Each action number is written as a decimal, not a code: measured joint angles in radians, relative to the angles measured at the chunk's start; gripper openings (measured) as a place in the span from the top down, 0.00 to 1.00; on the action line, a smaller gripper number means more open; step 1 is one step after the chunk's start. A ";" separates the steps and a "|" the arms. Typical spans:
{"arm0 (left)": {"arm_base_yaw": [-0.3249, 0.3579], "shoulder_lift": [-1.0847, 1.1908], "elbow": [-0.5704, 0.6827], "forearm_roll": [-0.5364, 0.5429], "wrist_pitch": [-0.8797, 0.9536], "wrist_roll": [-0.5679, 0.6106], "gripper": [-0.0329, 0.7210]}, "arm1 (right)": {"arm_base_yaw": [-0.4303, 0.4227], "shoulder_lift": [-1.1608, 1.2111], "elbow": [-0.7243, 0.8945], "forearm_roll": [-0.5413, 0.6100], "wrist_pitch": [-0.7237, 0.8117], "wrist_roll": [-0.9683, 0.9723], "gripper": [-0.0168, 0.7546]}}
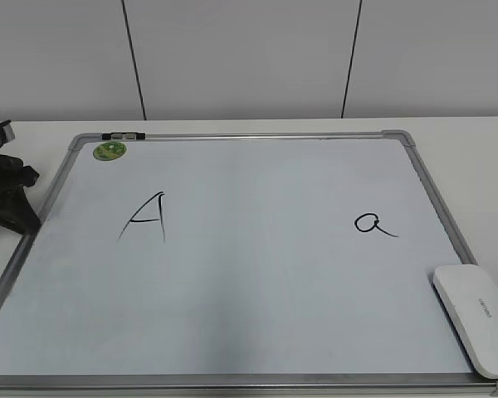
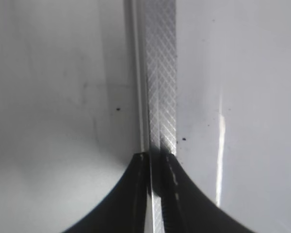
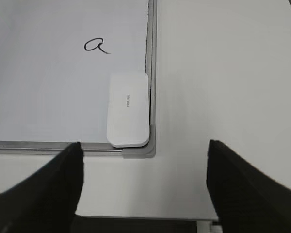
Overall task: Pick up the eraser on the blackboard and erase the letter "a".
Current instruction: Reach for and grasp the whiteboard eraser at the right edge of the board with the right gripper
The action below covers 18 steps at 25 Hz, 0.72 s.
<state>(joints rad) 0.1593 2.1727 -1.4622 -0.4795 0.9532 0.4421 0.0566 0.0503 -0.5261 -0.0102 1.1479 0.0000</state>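
The blackboard (image 1: 232, 282) is a white board with a silver frame lying flat on the table. The white eraser (image 1: 477, 317) lies at its near right corner, partly over the frame; it also shows in the right wrist view (image 3: 129, 109). The small letter "a" (image 1: 373, 223) is written on the right half, above the eraser (image 3: 96, 46). My right gripper (image 3: 143, 179) is open and empty, hovering over the table just off the board's near right corner. My left gripper (image 2: 157, 160) is shut, its tips over the board's left frame (image 2: 160, 73).
A large capital "A" (image 1: 145, 217) is on the board's left half. A round green sticker (image 1: 110, 150) sits at the far left corner. The left arm (image 1: 4, 195) rests by the board's left edge. White table surrounds the board.
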 joint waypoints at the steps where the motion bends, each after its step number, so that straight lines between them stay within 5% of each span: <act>1: 0.000 0.000 0.000 0.000 0.000 0.000 0.91 | 0.000 0.047 -0.027 0.002 0.012 0.000 0.22; 7: 0.000 0.000 0.000 0.000 0.000 0.000 0.91 | 0.000 0.321 -0.176 0.010 0.020 0.000 0.22; 18: 0.000 0.000 -0.001 0.009 0.000 0.000 0.91 | 0.000 0.688 -0.185 0.149 -0.009 -0.090 0.22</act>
<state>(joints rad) 0.1593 2.1727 -1.4636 -0.4708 0.9532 0.4421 0.0566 0.7378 -0.7111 0.1393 1.1387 -0.0900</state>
